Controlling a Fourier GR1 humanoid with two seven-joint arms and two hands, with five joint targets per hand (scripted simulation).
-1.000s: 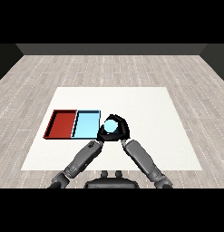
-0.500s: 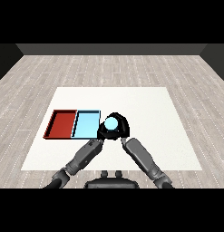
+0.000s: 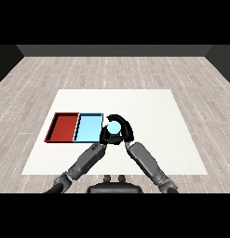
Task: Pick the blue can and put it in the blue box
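Can (image 3: 114, 126) sits inside our right hand (image 3: 122, 130), whose fingers curl round it, just to the right of the blue tray (image 3: 89, 128). We see the can's pale blue top peeking out between the dark fingers. Our left hand (image 3: 105, 136) is close by at about 8 o'clock from the can, right next to it, but we cannot tell if its fingers are bent or straight.

The blue tray lies at 9 o'clock from the can, very near. The red tray (image 3: 63, 127) is past it, further to 9 o'clock, touching the blue one side by side. Both lie on the white table (image 3: 149, 111).

We think the can is picked up, or nearly so, and now has to go into the blue tray. To do this well, we should lift it over the tray's right wall so it does not bump. Then we slide toward 9 o'clock only a little way, and stop over the middle of the blue tray, not the red one. We keep the can straight up, bring it down low, and only then let our fingers spread. Our right hand should open and move out of the way first, leaving the can with the left.
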